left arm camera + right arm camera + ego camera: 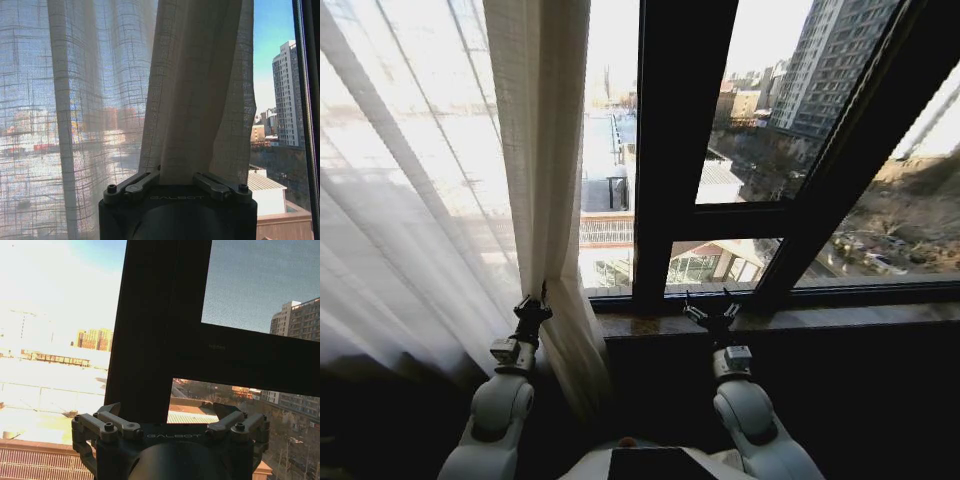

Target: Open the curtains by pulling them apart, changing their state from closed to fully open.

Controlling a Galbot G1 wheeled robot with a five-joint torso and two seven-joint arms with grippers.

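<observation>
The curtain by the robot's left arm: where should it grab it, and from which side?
Probably the bunched inner edge of the curtain, low down near the windowsill. There the cloth is gathered into one thick fold, narrow enough to pinch. Come straight from the front, as the left gripper does: its fingers sit closed around that fold. The right gripper waits open.
</observation>
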